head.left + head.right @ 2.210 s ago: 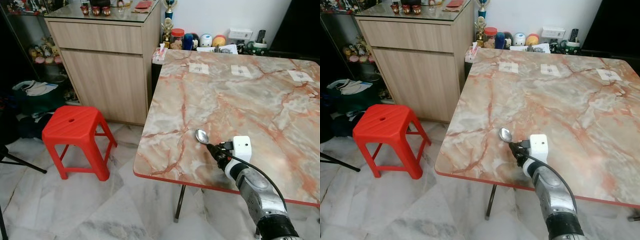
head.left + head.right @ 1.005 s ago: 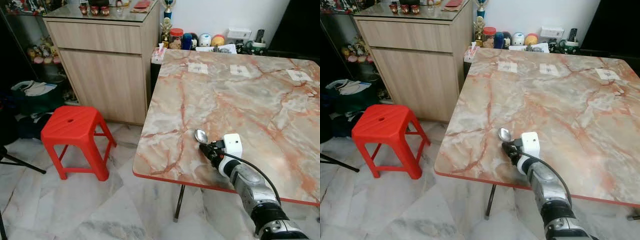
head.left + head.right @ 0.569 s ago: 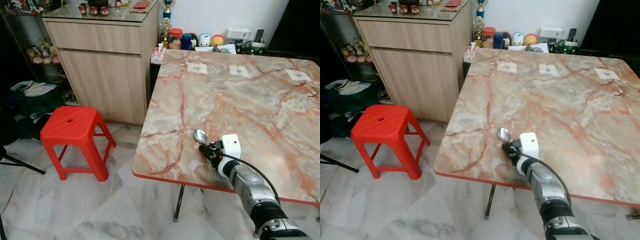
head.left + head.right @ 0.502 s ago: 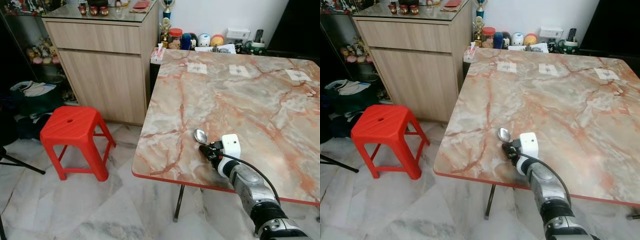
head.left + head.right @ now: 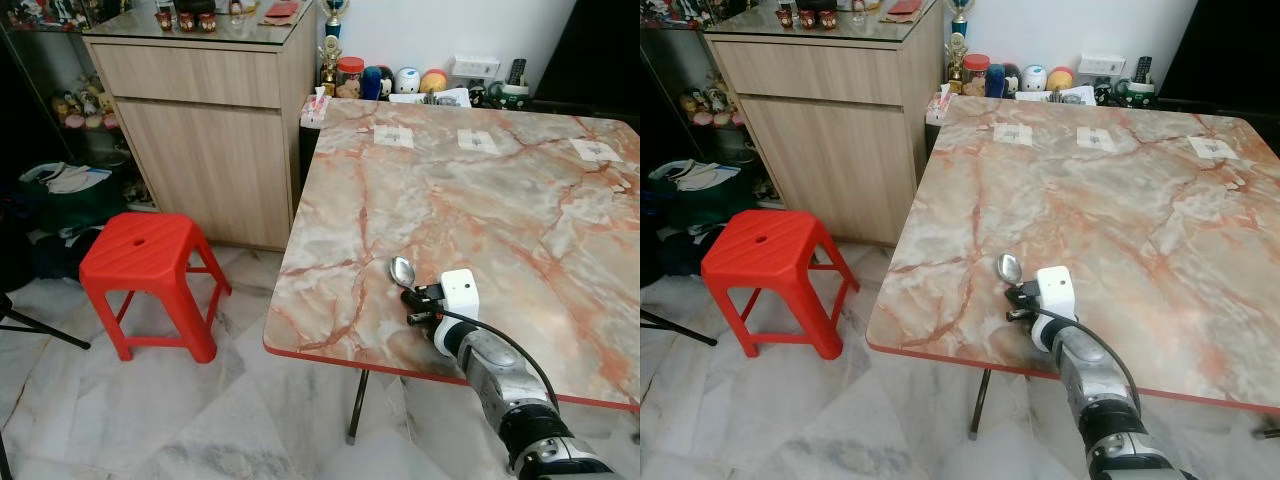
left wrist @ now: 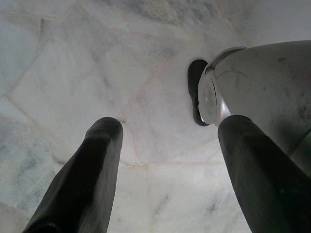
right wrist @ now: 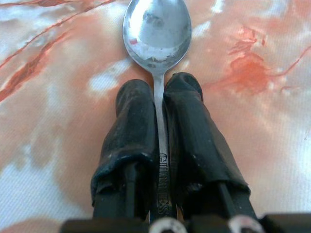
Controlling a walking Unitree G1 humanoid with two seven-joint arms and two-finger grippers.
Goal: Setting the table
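The right claw [image 7: 159, 126] has its two black fingers [image 7: 129, 131] pressed against the handle of a metal spoon [image 7: 156, 30], pinching it just behind the bowl, which sticks out ahead of the fingertips. The spoon sits low over the marble worktop [image 5: 480, 200], near its front edge and towards the front left corner, bowl pointing away from that edge; whether it still touches the surface cannot be told.

The step looks to be picking the spoon up. To do it well, keep the fingers firmly closed on the handle, then lift slowly and straight up, so the spoon keeps its line and does not skid towards the near edge.

The left claw [image 6: 167, 160] hangs idle, fingers spread, over the pale floor [image 6: 73, 63].
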